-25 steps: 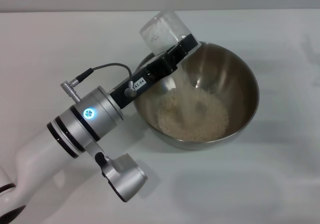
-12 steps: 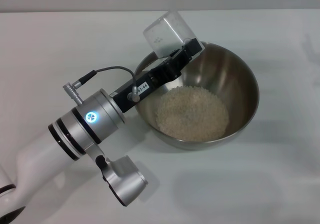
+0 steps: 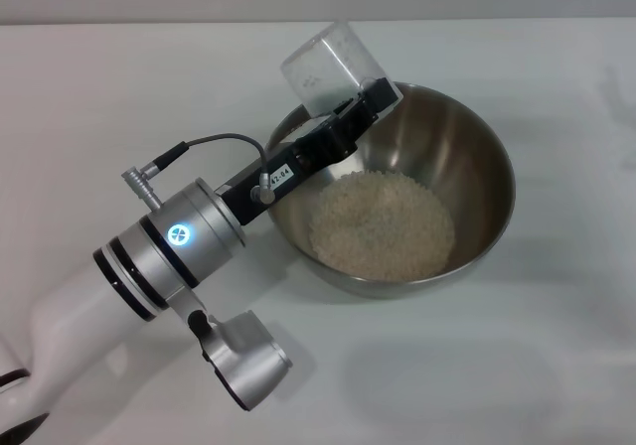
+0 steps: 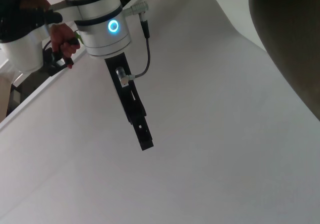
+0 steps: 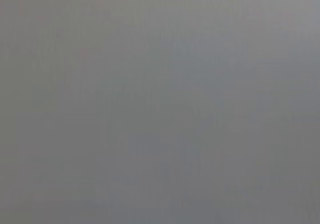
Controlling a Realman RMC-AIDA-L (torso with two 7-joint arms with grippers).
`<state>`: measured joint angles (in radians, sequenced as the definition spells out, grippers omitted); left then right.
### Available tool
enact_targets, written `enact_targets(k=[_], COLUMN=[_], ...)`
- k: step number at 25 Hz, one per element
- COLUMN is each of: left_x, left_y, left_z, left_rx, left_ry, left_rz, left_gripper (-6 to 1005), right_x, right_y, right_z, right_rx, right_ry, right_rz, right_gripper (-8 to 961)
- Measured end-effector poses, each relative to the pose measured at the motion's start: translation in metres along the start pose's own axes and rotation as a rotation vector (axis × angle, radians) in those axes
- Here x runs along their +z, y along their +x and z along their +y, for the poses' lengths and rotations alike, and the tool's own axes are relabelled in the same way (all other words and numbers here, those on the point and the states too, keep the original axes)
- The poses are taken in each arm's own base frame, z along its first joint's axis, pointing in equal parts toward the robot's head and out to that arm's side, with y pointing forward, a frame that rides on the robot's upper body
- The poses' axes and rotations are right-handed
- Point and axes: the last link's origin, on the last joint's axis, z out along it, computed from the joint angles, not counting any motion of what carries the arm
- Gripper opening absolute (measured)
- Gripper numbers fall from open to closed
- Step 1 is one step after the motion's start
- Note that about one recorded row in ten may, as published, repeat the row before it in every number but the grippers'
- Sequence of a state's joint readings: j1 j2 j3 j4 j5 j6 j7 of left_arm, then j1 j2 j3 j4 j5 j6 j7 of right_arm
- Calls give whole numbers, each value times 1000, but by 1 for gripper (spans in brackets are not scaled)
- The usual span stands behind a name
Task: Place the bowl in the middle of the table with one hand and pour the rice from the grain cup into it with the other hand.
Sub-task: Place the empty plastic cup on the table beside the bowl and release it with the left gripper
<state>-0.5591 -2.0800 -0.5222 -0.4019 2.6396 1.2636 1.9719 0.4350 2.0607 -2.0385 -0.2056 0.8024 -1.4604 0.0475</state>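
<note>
The steel bowl [image 3: 494, 155] stands on the white table [image 3: 109, 97], a little right of the middle. A heap of rice [image 3: 383, 224] lies in its bottom. My left gripper [image 3: 366, 99] reaches over the bowl's far left rim and is shut on the clear grain cup [image 3: 328, 63]. The cup is tipped with its mouth toward the bowl, and no rice falls from it. The bowl's dark outer wall [image 4: 295, 44] shows in the left wrist view. My right gripper [image 4: 145, 144] shows there too, a thin black bar away from the bowl. The right wrist view is plain grey.
The table stretches bare to the left and in front of the bowl. A person's hand [image 4: 62, 36] and dark gear show past the table's edge in the left wrist view.
One second ago rice streamed from the cup into the bowl. The stream has stopped, the heap has settled, and the cup has shifted only slightly.
</note>
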Motion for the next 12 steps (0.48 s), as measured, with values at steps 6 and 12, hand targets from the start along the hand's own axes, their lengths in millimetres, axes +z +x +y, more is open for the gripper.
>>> enact_targets(k=[6,12], left_x=[-1,-2], left_y=[-1,-7], left_z=[2,3], left_rx=[-5,-55], left_ry=[-11,-23], left_rz=[-11,-51], left_gripper=[91,96], right_x=[0,0], right_y=[0,0], right_z=[0,0], right_rx=[0,0], right_ry=[0,0], right_rz=[0,1], right_gripper=[827,826])
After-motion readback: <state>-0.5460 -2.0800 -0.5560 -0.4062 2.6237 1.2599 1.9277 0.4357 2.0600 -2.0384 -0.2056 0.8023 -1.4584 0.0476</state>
